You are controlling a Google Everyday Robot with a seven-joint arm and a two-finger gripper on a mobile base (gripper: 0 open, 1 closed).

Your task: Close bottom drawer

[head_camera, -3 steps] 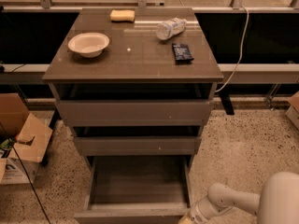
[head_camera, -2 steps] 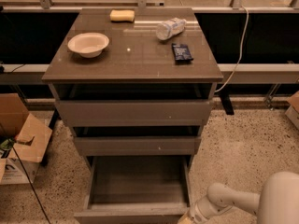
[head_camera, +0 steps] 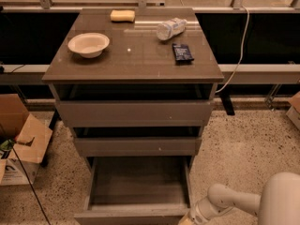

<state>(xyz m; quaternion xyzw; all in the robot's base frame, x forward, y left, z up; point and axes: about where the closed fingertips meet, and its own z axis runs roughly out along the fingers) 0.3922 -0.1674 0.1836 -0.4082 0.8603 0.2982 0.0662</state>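
Note:
The bottom drawer (head_camera: 136, 186) of the grey-brown cabinet stands pulled far out, and its shallow box is empty. Its flat front panel (head_camera: 126, 216) is at the lower edge of the view. My gripper (head_camera: 186, 221) is at the bottom edge, right by the drawer front's right corner, mostly cut off. The white arm (head_camera: 234, 201) reaches in from the lower right. The middle drawer front (head_camera: 136, 146) and the tall top drawer front (head_camera: 135, 113) sit above, each slightly out.
On the cabinet top (head_camera: 136, 60) are a white bowl (head_camera: 88, 44), a yellow sponge (head_camera: 122, 15), a lying plastic bottle (head_camera: 170, 28) and a dark snack packet (head_camera: 182, 52). A cardboard box (head_camera: 21, 139) stands on the floor at left. A cable (head_camera: 240, 50) hangs at right.

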